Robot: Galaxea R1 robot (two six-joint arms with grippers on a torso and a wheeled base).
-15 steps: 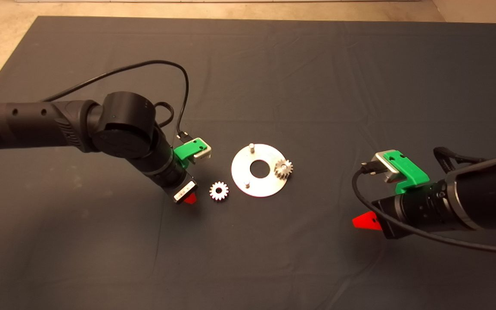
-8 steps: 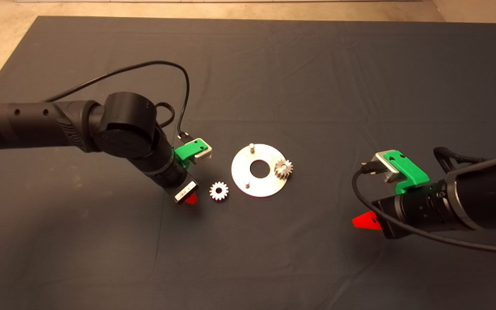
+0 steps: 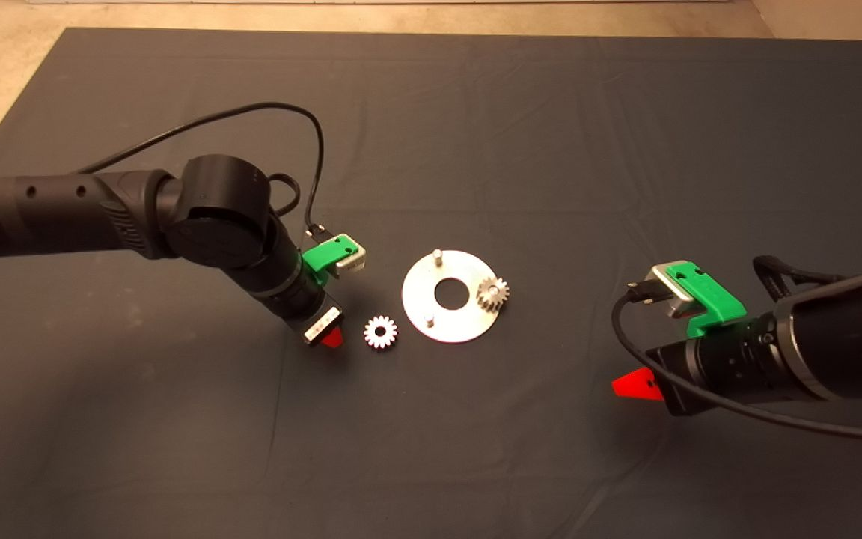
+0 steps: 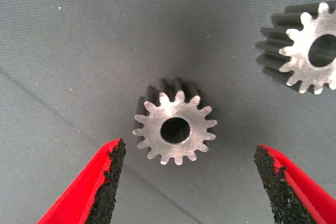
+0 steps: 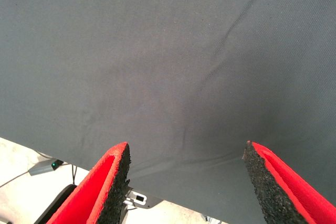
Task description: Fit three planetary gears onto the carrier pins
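- A planetary gear (image 4: pixel 176 128) lies flat on the dark mat (image 4: pixel 79 51), its bright toothed face and centre hole turned up toward the camera.
- The left gripper (image 4: pixel 189 182) hangs over it with its two red fingers (image 4: pixel 86 187) spread wide, one on each side of the gear; neither black pad seems to touch it.
- A second gear (image 4: pixel 304 51) lies near the first, apart from it, partly cut off at the picture's edge.
- A faint crease crosses the mat; no bench edge or corner shows here.
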